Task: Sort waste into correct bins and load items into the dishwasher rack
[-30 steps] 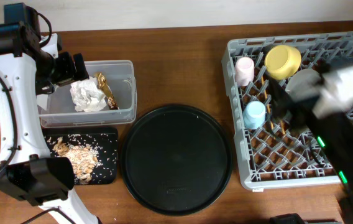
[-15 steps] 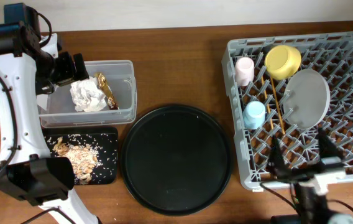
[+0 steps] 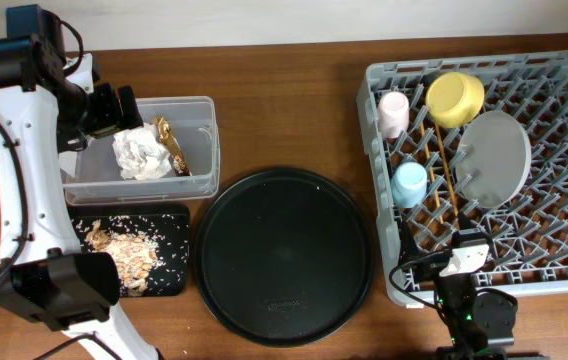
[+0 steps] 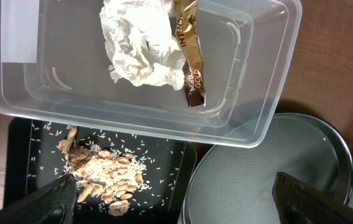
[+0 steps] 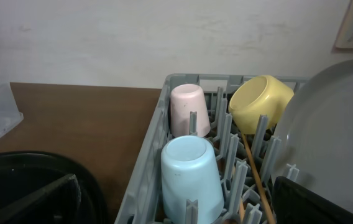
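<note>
Overhead. Dry waste is kept together: the tissue (image 3: 141,153) and wrapper (image 3: 171,145) both lie in the tub (image 3: 199,112) at far left. The scraps (image 3: 116,252) are apart from them in the tray (image 3: 169,225), just near of the tub. The round tray (image 3: 284,255) at mid-counter (image 3: 294,100) is bare. The rack (image 3: 564,260) on the right carries the pink cup (image 3: 394,112), blue cup (image 3: 410,183), bowl (image 3: 454,98), plate (image 3: 494,158) and chopsticks (image 3: 444,165). The left hand (image 3: 104,108) hangs over the tub's far-left corner. The right arm (image 3: 469,300) sits at the rack's near edge. Judgement: both sorting and loading look complete.

Left wrist. The left hand (image 4: 175,186) is spread wide and carries nothing. It looks straight down into the tub. The wrapper rests against the tissue. The scraps are confined to the tray beneath.

Right wrist. The right hand (image 5: 176,186) is also wide and empty, low at the rack's near side. Both cups stand mouth-down between pegs, presumably to drain. The bowl is tipped on its side against the pegs. The plate leans on edge at right, propped by the pegs. One chopstick runs along the grid beside it.
</note>
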Controlling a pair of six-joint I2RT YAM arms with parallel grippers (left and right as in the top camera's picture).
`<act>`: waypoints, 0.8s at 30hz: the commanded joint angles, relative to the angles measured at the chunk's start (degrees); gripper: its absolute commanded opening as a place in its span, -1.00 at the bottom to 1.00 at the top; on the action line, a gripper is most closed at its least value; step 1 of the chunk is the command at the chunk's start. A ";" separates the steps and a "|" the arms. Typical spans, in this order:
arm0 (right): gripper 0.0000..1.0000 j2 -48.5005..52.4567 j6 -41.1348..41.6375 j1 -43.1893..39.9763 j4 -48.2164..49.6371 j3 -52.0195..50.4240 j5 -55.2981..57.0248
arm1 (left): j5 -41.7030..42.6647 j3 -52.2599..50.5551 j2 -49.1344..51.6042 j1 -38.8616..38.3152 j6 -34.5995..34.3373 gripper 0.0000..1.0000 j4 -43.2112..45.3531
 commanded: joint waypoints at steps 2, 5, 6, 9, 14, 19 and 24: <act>0.97 -0.48 0.15 -0.46 -0.37 -0.28 0.09 | -0.24 0.37 -0.02 0.13 -0.35 0.99 -0.07; 0.97 -0.48 0.15 -0.46 -0.37 -0.28 0.09 | -0.22 0.37 -0.02 0.13 -0.35 0.99 -0.07; 0.97 -0.48 0.15 -0.46 -0.37 -0.28 0.11 | -0.22 0.37 -0.02 0.13 -0.35 0.99 -0.07; 0.97 -0.48 0.15 -0.46 -0.37 -0.28 0.11 | -0.22 0.37 -0.02 0.13 -0.35 0.99 -0.07; 0.97 -0.48 0.15 -0.46 -0.37 -0.28 0.09 | -0.22 0.37 -0.66 0.02 -0.35 0.99 -0.07; 0.97 -0.48 0.15 -0.46 -0.37 -0.28 0.11 | -0.24 0.37 -17.68 0.04 -0.35 0.99 -0.07; 0.97 -0.48 0.15 -0.46 -0.37 -0.28 0.09 | -0.28 -4.35 -39.47 -1.95 -0.33 0.99 0.04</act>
